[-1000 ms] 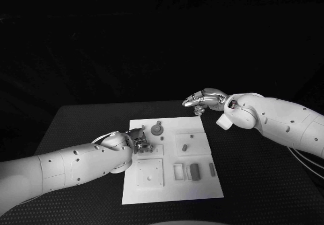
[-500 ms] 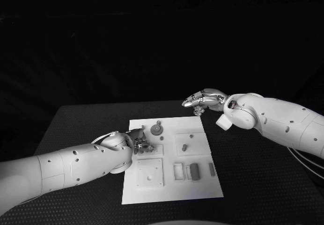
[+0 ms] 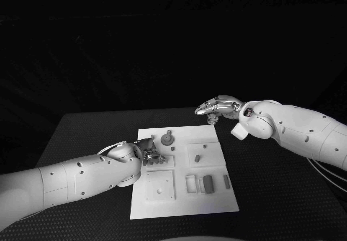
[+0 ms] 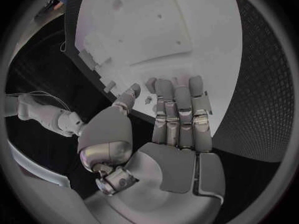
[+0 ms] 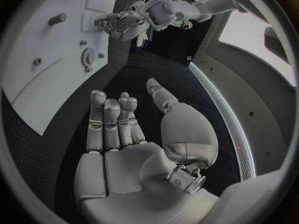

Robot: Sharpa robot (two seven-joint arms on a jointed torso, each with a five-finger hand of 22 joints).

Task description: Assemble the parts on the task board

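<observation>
1. Task board (image 3: 184, 170) lies directly beneath the left hand (image 3: 150, 151), whose fingers hang over its left side; whether they grip anything is unclear.
2. Right hand (image 3: 215, 108) hovers empty, fingers loosely apart, just beyond the board's far corner, near a round part (image 3: 168, 137).

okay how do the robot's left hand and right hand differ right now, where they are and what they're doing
The left hand is low over the task board, near its left edge; the right hand hangs beyond the board's far right corner, over the black table. The left hand's fingertips reach to the board; the right hand's fingers touch nothing. Both look empty, fingers apart.
</observation>
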